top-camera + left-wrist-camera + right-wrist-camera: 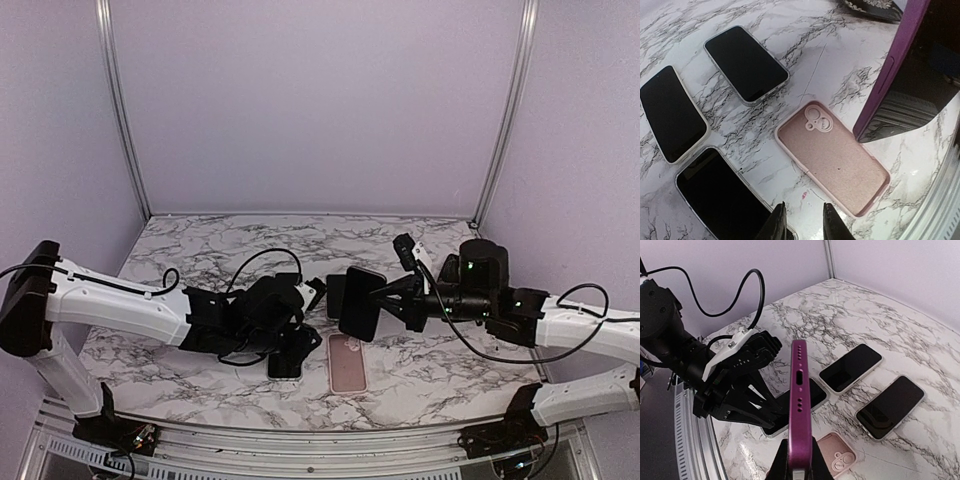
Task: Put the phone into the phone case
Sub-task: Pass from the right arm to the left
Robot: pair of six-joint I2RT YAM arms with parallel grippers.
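The right claw [800, 464] is clenched on the phone [799, 390], a purple one pinched by its two faces. The phone stands out ahead of the fingers, raised off the table [850, 75], with its port edge turned to the wrist camera. The case [832, 160] is pink and lies flat, open side up. It is below that claw's fingers, apart from the phone. The left claw [802, 226] is low over the marble, its jaws released to a narrow gap with nothing between them. The case lies just ahead and to the right of its tips. A dark phone [725, 200] lies screen up to the left of those tips, its near corner running under the left finger. Whether the finger touches it cannot be told from this angle. A far phone [746, 65] and a side phone [671, 114] lie flat further ahead and to the left. From above, the two claws face each other with the purple phone between them.
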